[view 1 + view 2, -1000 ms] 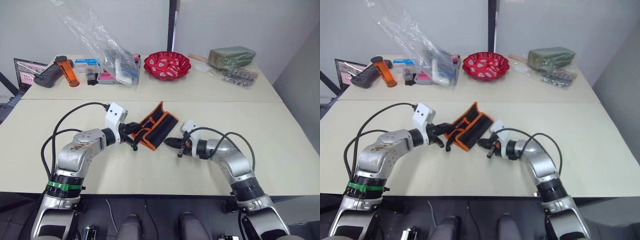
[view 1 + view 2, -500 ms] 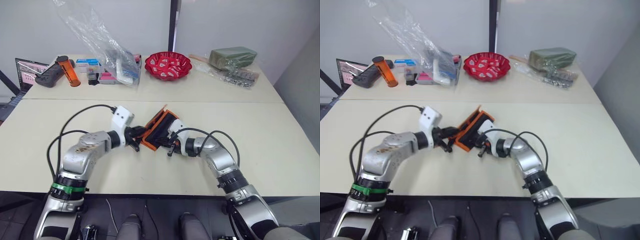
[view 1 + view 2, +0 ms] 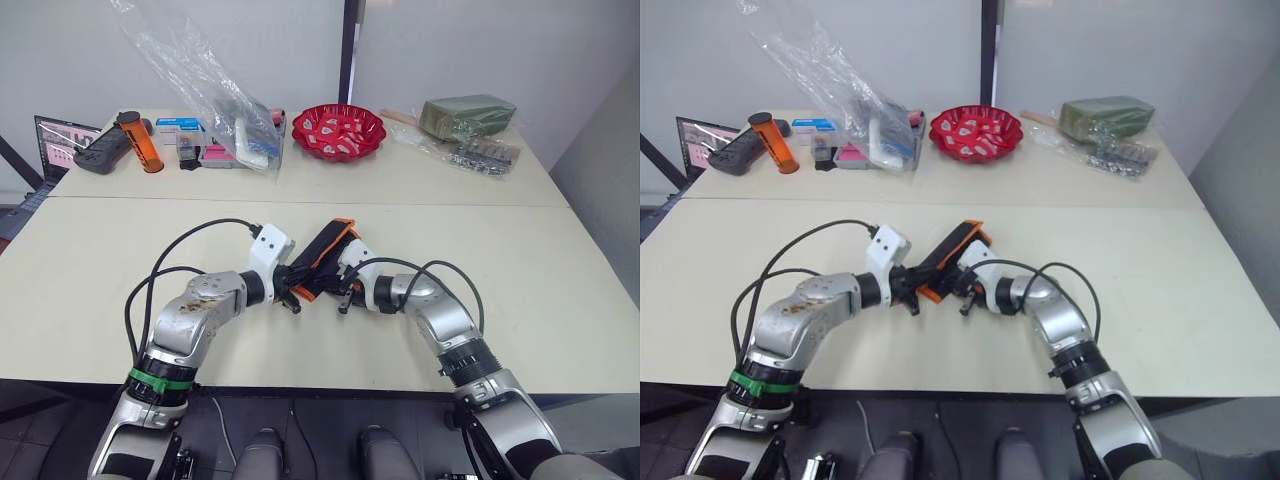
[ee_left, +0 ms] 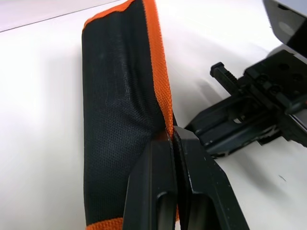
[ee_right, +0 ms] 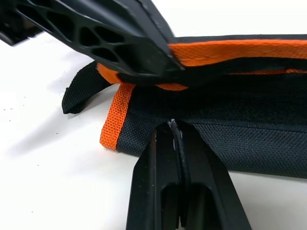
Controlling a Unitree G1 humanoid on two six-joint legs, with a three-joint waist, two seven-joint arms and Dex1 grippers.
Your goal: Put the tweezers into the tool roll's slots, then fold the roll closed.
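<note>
The tool roll (image 3: 327, 253) lies mid-table, folded over on itself so its black outer fabric and orange trim (image 4: 160, 86) face out. My left gripper (image 4: 172, 136) is shut on the orange edge of the upper flap. From the other side, my right gripper (image 5: 173, 125) is shut and empty, pressing on the lower layer, just beneath the left fingers (image 5: 96, 33). The two grippers sit almost touching at the roll's near end (image 3: 318, 292). A short black strap (image 5: 79, 91) sticks out beside the trim. The tweezers and the slots are hidden inside the fold.
A red bowl (image 3: 337, 130), a crumpled plastic bag (image 3: 215, 90), an orange cylinder (image 3: 135, 142) and small boxes line the far table. A green packet (image 3: 463, 113) sits at the far right. A seam (image 3: 450, 204) joins the two tables behind the roll.
The left gripper has carried the roll's flap over to the right, so the roll has closed up. The right gripper has moved in, already shut, against its lower layer.
</note>
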